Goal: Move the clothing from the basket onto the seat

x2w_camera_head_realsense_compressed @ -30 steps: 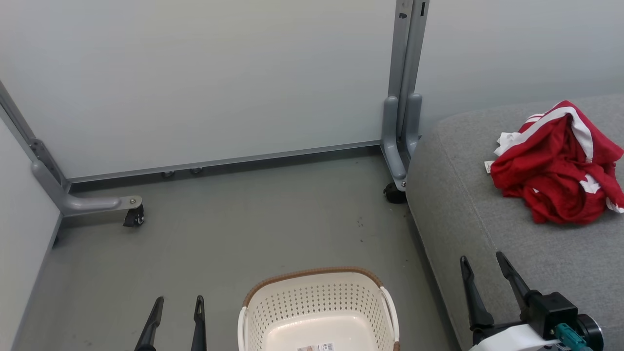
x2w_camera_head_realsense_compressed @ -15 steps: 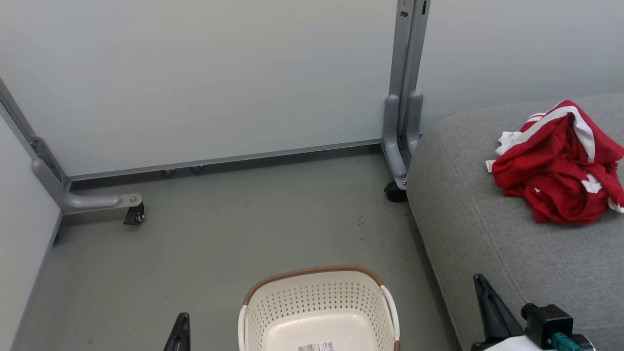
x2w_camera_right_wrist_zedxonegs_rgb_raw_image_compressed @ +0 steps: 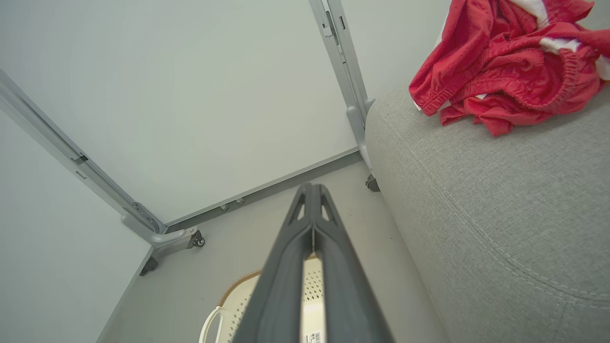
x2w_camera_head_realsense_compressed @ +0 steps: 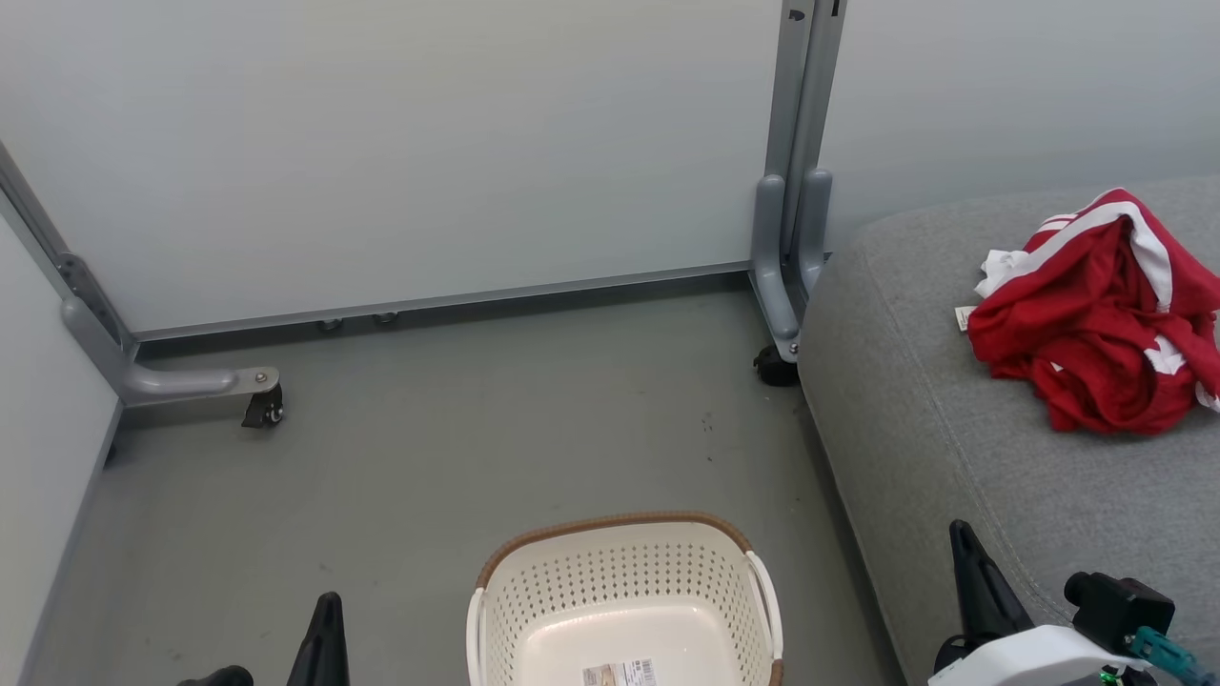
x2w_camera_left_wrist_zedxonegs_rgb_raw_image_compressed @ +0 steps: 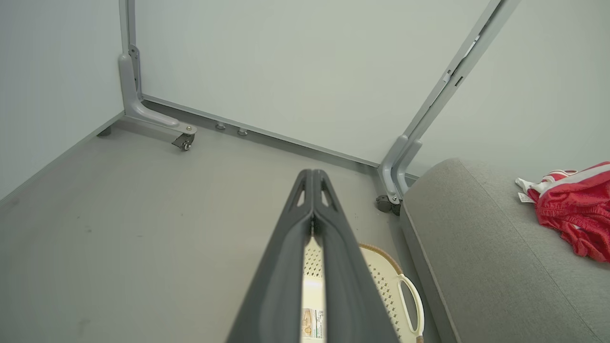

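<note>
Though rumpled, clothing (x2w_camera_head_realsense_compressed: 1096,324) on fabric seat (x2w_camera_head_realsense_compressed: 953,448)

Red clothing (x2w_camera_head_realsense_compressed: 1096,314): crumpled heap, white stripe trim and white lining showing, small tag at its left edge. Lies on the seat (x2w_camera_head_realsense_compressed: 953,448), at the right edge of the frame, upper half.

The seat: grey fabric cushion, rounded corner, stitched seam, takes the right side.

The basket (x2w_camera_head_realsense_compressed: 620,581): cream, perforated, brown woven-look rim, white side handles. Upright on the floor, bottom centre, just left of the seat. Its cream bottom shows, with a barcode label.
</note>
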Robot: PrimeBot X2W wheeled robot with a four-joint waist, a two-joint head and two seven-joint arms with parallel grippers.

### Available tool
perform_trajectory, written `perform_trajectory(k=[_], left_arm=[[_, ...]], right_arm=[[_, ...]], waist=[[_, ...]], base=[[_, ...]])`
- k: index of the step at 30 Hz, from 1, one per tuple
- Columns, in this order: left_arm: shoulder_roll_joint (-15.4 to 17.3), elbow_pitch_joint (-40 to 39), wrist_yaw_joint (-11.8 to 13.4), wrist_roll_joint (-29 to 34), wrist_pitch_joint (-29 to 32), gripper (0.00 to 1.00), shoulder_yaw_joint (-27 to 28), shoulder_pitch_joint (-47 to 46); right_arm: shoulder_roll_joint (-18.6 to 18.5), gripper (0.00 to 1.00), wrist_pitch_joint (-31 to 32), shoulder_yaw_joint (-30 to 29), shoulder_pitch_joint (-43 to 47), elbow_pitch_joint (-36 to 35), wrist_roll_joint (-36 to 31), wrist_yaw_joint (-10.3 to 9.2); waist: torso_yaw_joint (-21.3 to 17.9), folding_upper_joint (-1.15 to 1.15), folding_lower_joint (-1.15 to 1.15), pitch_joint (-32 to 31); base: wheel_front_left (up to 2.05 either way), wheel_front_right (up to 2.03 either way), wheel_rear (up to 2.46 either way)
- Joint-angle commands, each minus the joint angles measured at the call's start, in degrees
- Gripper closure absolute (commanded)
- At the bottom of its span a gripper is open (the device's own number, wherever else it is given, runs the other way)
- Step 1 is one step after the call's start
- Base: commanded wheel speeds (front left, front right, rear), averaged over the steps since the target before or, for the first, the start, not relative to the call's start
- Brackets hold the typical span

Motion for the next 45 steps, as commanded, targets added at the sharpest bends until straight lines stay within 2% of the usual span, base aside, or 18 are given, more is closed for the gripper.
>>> perform_trajectory(k=[1, 17, 45], left_arm=[[0.3, -0.5, -0.4, -2.6, 0.4, 1.00, 0.7, -2.3], [0.4, 0.5, -1.3, -17.7, 4.2, 1.00, 2.8, -5.9], [0.5, 2.1, -2.5, -37.0, 9.1, 1.00, 5.6, -10.6]], right_arm=[[-0.4, 1.00, 0.5, -0.3, -2.0, -0.6, 2.6, -0.01], [-0.7, 1.00, 4.2, -1.7, -4.6, 0.0, 18.4, -0.02], [-0.8, 1.00, 9.1, -3.7, -8.0, 1.0, 38.5, -0.02]], waist=[[0.0, 0.00, 0.00, 0.1], [0.4, 0.00, 0.00, 1.2], [1.0, 0.00, 0.00, 2.9]], base=[[0.00, 0.00, 0.00], [0.00, 0.00, 0.00], [0.00, 0.00, 0.00]])
